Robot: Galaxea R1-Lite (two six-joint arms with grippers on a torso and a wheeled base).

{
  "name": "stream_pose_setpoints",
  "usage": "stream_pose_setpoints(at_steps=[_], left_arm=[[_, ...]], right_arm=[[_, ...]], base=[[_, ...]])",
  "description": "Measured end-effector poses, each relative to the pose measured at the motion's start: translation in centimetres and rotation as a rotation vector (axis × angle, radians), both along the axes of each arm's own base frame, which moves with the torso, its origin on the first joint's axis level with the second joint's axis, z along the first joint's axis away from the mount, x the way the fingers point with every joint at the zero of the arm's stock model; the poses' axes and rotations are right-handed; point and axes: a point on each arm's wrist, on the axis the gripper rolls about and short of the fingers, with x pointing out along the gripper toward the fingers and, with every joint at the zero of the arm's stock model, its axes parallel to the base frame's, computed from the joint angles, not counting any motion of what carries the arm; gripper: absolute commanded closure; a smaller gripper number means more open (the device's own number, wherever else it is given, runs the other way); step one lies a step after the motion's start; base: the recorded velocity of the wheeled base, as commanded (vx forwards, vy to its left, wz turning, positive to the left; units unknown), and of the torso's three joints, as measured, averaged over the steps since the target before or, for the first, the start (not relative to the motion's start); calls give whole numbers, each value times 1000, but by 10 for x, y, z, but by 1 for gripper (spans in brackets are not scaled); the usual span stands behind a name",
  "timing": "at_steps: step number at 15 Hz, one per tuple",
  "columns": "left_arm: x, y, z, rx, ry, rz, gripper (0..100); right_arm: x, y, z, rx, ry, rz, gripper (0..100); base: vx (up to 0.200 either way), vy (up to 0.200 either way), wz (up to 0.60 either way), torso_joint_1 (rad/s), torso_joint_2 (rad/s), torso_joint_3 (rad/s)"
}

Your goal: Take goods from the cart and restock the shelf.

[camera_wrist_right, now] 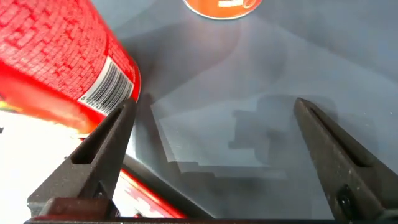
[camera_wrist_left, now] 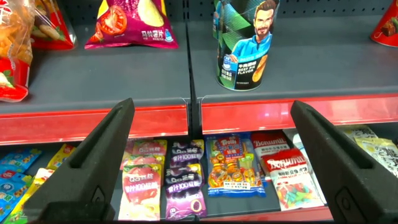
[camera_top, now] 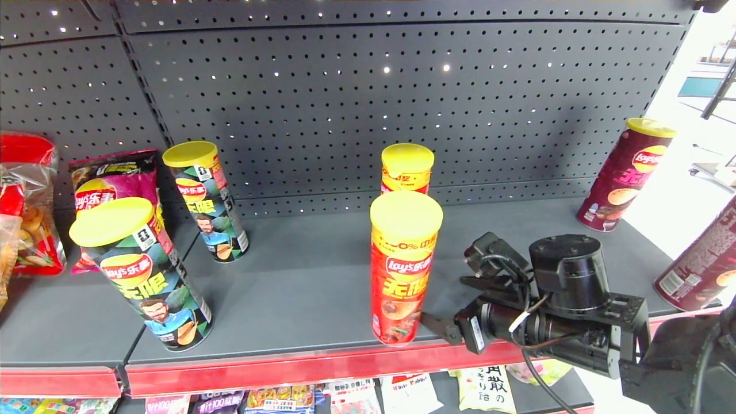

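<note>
Jaws of the right gripper [camera_wrist_right: 214, 106] stand wide apart and empty just right of the red can [camera_top: 402, 270], upright at the front edge of the shelf [camera_top: 310, 287], while the left gripper [camera_wrist_left: 212, 106], also spread wide and holding nothing, faces the shelf front well left of that can.

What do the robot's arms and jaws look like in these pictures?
The right arm is matte black, with a round drum-shaped joint and a boxy bracket. A black cable and a white cable run along it, and it bears a small white label. Both pairs of jaws are black, long and wedge-shaped.
</note>
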Motion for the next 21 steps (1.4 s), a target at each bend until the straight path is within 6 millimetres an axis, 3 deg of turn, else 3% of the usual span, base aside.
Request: stream_pose_setpoints(at_steps=[5,8,16,21], left_arm=[[0,0,0,0,0,0,0],[0,0,0,0,0,0,0],[0,0,0,0,0,0,0],[0,0,0,0,0,0,0]], right_arm=[[-3,0,1,-3,-8,-12,0],[-10,-11,8,11,-22,-29,0],[-70,-73,17,28,-54,-105,0],[-113,-109,4,9,-73,-147,0]], base=[[0,0,0,0,0,0],[0,0,0,0,0,0],[0,0,0,0,0,0],[0,0,0,0,0,0]])
